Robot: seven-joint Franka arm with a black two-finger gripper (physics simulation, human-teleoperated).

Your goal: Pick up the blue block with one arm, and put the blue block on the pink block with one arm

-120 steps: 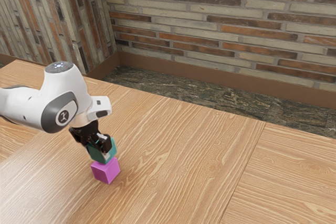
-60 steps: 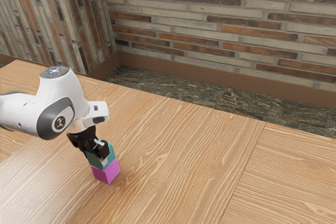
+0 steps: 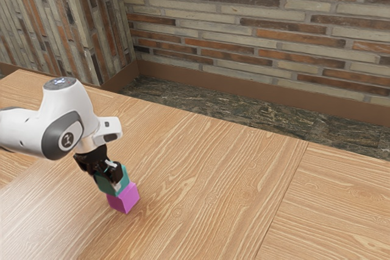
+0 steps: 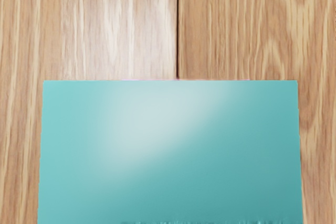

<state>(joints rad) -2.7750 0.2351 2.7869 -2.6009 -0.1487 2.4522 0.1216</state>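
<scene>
Block (image 3: 117, 180) in clasp of tool (image 3: 109, 173)

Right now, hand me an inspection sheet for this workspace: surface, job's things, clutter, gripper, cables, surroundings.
Surface: wooden table, plank seams visible, no damage seen.
Job's things: blue block, teal in the render, sits on top of the pink block. The two appear to touch, and the pink block rests on the table.
Clutter: nothing seen.
Gripper: gripper shut on the blue block, fingers on two sides.
Cables: nothing seen.
Surroundings: brick walls, dark stone floor beyond the table.
</scene>
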